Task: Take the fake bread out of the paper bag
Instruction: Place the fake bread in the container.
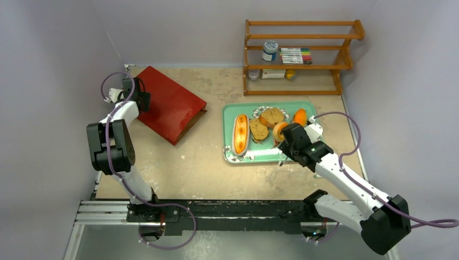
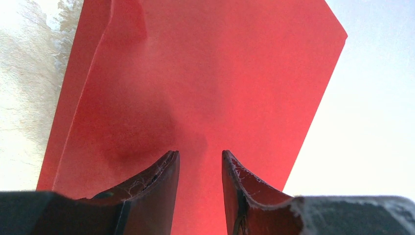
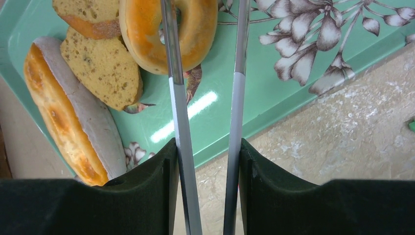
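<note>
The red paper bag [image 1: 170, 105] lies flat at the table's far left, its open brown mouth facing right. It fills the left wrist view [image 2: 205, 73]. My left gripper [image 1: 138, 97] [image 2: 199, 154] hovers over the bag's far left end, open and empty. The fake bread lies on the green floral tray [image 1: 270, 155] [image 3: 279, 110]: long loaf [image 1: 240, 134] [image 3: 68, 117], two slices [image 1: 258, 130] [image 1: 271, 116] [image 3: 103, 66], ring bagel [image 1: 279, 130] [image 3: 195, 24], orange roll [image 1: 299, 116]. My right gripper [image 1: 287, 142] [image 3: 208, 142] is shut on metal tongs [image 3: 238, 88], whose spread arms reach over the bagel.
A wooden shelf [image 1: 300, 54] with a jar, markers and small boxes stands at the back right. Walls close in on the left, back and right. The tray's near rim is just under my right gripper. Bare table lies between bag and tray.
</note>
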Motion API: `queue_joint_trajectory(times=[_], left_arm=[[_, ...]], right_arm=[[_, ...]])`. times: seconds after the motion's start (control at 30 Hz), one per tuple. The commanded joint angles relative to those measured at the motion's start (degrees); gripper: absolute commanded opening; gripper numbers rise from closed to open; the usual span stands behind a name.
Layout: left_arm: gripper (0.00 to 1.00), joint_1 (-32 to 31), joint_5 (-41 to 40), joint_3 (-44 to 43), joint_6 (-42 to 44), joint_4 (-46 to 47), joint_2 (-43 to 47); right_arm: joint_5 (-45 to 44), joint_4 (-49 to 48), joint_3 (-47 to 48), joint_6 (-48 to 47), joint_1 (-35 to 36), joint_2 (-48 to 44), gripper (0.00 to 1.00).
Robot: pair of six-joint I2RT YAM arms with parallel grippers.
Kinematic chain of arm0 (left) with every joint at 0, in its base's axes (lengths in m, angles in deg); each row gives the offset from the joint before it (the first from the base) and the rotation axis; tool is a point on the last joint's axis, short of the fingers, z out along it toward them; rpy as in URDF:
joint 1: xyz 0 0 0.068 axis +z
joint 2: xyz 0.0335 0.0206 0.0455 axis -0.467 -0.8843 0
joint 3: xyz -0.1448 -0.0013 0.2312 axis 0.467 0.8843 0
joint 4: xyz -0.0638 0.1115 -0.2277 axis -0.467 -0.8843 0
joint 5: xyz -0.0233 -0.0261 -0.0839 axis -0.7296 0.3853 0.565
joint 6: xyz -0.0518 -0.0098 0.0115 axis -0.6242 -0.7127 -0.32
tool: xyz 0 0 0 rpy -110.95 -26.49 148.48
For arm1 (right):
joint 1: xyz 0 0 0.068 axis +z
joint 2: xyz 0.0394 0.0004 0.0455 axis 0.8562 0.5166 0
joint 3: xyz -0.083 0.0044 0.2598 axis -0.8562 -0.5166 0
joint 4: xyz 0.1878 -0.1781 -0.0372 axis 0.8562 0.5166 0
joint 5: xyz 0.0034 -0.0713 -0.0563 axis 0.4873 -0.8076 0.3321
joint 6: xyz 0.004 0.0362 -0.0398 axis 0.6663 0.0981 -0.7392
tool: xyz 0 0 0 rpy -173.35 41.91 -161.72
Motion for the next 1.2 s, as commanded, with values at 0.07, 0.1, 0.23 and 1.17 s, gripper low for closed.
queue_joint_trajectory(times=[0.07,0.1,0.23,1.17], left_arm=[[0.37,-0.29,-0.1,0.62,-1.33,2.29,2.84],[0.37,-0.27,-0.1,0.61,-1.31,2.3,2.84],[0.37,-0.37,-0.35,0.57,-1.38,2.44,2.8],[0.37,-0.9,-1.4,-1.39,-1.39,2.74,0.76]], right_arm=[[0.14,0.13,-1.17,2.68,-0.2,-1.96,0.43],[-0.16,0.56,-1.22,3.13,-0.2,-2.03,0.43],[-1.88,1.65,-1.78,4.51,-0.76,-3.28,0.47],[-7.51,1.44,5.73,0.91,-1.82,-4.49,0.45]])
